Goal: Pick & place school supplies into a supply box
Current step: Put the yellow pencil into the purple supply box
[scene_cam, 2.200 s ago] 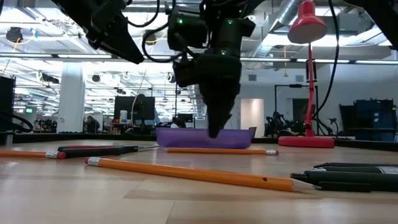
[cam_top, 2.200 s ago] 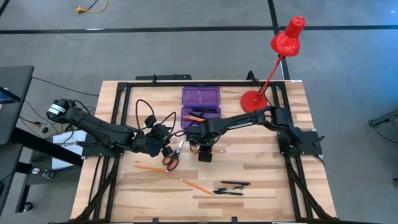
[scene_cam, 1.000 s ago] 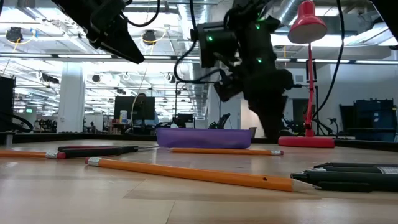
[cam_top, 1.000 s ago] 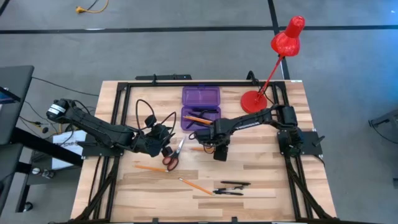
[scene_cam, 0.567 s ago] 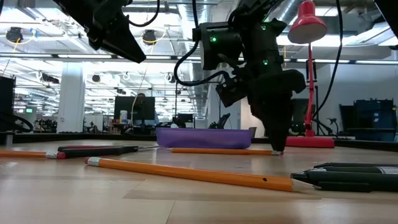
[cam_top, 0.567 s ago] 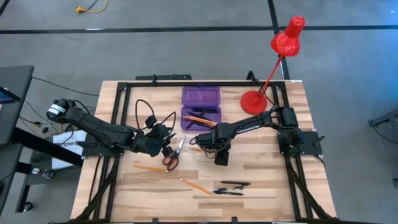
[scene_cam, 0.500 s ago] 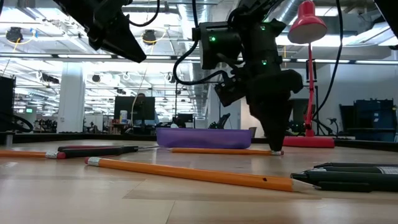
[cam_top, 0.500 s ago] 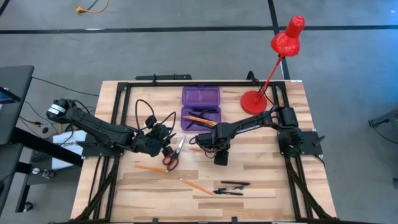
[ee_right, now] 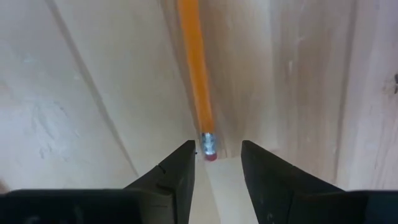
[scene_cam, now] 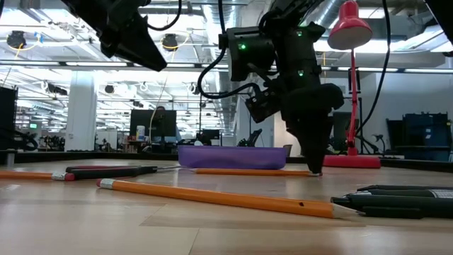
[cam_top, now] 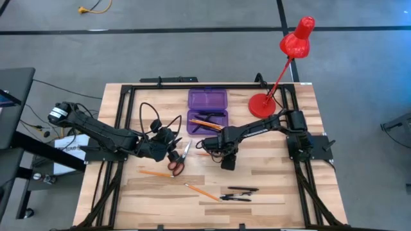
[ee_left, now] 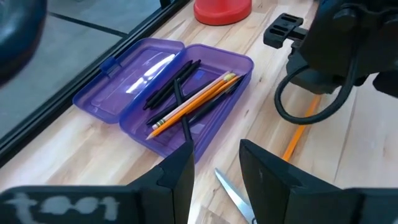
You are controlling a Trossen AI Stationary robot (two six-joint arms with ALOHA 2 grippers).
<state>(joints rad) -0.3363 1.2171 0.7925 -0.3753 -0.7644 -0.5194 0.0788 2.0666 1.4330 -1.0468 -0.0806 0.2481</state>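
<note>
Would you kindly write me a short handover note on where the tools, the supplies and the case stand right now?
Right tool: open, down at the table, straddling the eraser end of an orange pencil in front of the purple pencil case; not gripped yet.
Left tool: open, empty, waiting above the red-handled scissors.
Done: the open case holds pencils and black pens.
Left on the table: this pencil, two more pencils, the scissors, black pens.

Purple supply box (cam_top: 207, 107), orange pencil (ee_right: 196, 74), red lamp (cam_top: 280, 67), red-handled scissors (cam_top: 179, 160).
</note>
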